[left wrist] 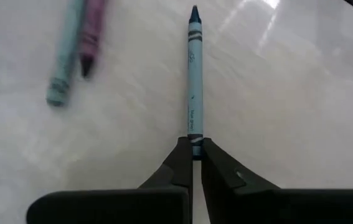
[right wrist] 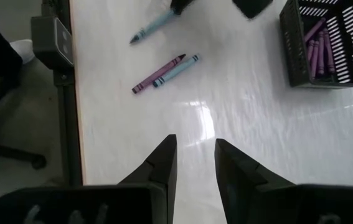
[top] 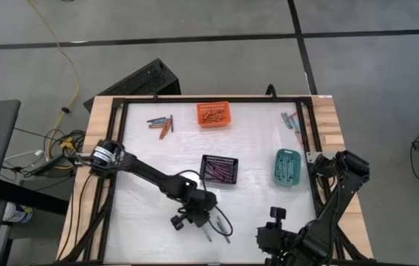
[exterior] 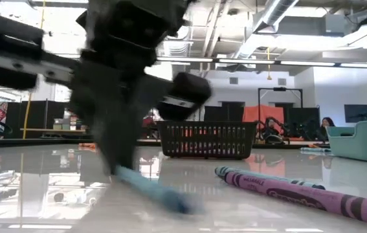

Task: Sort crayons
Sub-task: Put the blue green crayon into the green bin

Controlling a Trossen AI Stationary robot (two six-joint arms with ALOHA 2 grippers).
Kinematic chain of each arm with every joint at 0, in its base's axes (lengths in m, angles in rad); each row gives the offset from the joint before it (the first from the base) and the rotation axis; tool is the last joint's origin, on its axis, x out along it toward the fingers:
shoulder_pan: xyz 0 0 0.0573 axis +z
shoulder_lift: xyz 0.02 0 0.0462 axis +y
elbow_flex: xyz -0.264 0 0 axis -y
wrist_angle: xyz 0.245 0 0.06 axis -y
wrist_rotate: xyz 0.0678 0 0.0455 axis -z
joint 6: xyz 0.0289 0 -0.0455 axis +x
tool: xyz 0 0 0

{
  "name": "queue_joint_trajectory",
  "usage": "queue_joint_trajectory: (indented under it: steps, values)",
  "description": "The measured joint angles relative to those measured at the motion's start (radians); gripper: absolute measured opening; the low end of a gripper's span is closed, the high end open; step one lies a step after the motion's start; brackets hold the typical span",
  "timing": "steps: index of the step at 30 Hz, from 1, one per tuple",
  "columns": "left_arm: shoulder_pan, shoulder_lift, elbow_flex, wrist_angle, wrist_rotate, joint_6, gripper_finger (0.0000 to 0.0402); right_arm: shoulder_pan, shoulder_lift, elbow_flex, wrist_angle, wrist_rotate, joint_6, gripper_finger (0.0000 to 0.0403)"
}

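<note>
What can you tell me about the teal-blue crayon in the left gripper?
The teal-blue crayon is a thin stick in a light blue paper wrapper with dark printing and bands, and a darker blue pointed tip. The left gripper is shut on its blunt end, so nearly its whole length sticks out forward. In the low view it slants down, its free end at or just above the glossy white table. Nothing else touches it.

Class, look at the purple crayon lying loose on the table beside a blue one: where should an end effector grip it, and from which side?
Grip the purple crayon at mid-length, coming straight down from above, since it lies flat. The blue crayon lies close alongside, so a finger may have little room on that side; the purple's free end, away from the blue, looks easier.
</note>
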Motion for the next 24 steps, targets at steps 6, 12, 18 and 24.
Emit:
queue_joint_trajectory:
  steps: [6,12,18,24]
  values:
    - [0.0,-0.095,0.002,-0.089,-0.116,0.0,0.0,-0.004,0.0,0.0,-0.041,0.007,0.0,0.0103]
    - [0.005,-0.184,0.002,-0.143,-0.247,-0.011,0.0,-0.009,0.0,0.0,-0.152,0.021,0.066,0.0103]
    - [0.031,-0.24,0.002,-0.109,-0.426,-0.06,0.0,-0.013,0.0,0.0,-0.152,0.082,0.087,0.0103]
    - [0.041,-0.257,0.015,-0.077,-0.518,-0.105,0.0001,-0.067,-0.001,0.0,-0.09,0.152,0.058,0.0103]
